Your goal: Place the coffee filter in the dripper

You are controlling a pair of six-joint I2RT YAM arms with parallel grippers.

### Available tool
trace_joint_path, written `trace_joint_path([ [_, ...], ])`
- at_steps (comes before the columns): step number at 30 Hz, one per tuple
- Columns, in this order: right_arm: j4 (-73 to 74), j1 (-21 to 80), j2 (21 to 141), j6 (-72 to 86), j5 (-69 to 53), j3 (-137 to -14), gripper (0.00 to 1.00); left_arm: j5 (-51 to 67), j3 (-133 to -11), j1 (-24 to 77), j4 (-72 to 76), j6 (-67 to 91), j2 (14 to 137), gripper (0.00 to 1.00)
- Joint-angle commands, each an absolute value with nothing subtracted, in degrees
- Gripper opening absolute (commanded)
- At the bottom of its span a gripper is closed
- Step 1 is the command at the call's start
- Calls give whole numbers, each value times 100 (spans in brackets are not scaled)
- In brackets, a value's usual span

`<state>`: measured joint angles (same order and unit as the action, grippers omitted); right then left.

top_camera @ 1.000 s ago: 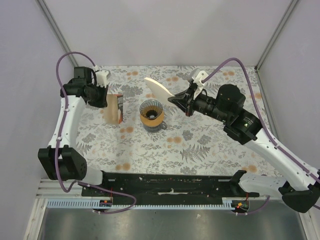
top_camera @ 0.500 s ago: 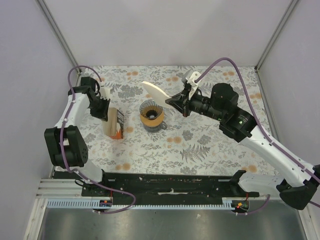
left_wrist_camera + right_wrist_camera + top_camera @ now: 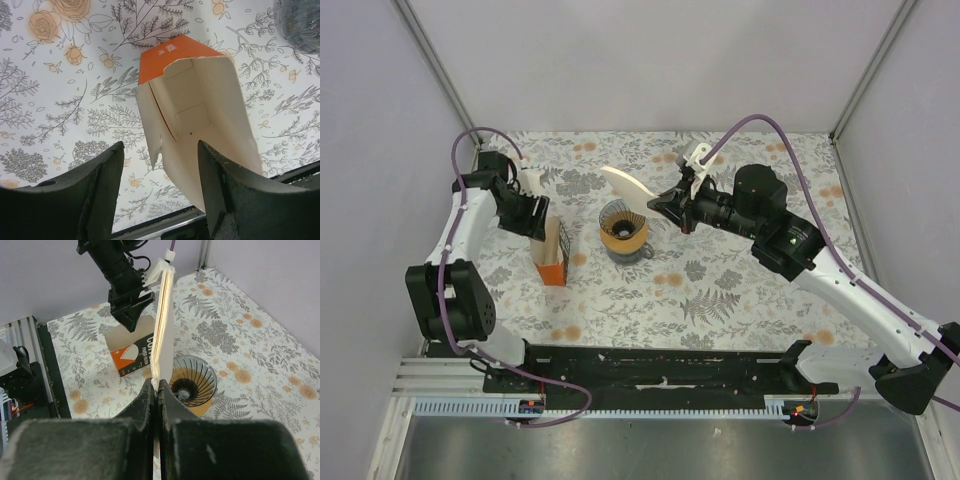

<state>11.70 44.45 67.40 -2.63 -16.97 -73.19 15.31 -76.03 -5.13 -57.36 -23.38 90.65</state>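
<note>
Since half a second ago, the right arm has slid a little further left, carrying the coffee filter closer to the dripper, while the left arm has drawn back and let the printed paper packet stand on its own. The right gripper is pinched tight on the lower edge of the white filter, which is flattened and seen edge-on from the wrist camera, rising upright from the fingers. From above, the filter hangs in the air just behind the dripper's rim and has not gone inside it. The orange-tan dripper sits near the middle of the flower-patterned counter, its dark ribbed cone facing up and holding nothing. The left gripper is spread wide above the packet, one finger on either side of one wall of its torn-open top. The left finger stands clear of the paper, but whether the right finger touches it cannot be told. The packet stands upright on the counter to the left of the dripper, apart from it.
</note>
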Motion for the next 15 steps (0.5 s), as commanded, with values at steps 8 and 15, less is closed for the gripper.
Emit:
trace_joint_path([
  [8,1178,4438,6838,-378,-1723,-7497,0,2074,-8322,-518,-5862,-2426,8455,71],
  [15,1195,4430,6812,-413,-1688,-7497,0,2575,-8595,-510,-6047,-2391,8174,73],
])
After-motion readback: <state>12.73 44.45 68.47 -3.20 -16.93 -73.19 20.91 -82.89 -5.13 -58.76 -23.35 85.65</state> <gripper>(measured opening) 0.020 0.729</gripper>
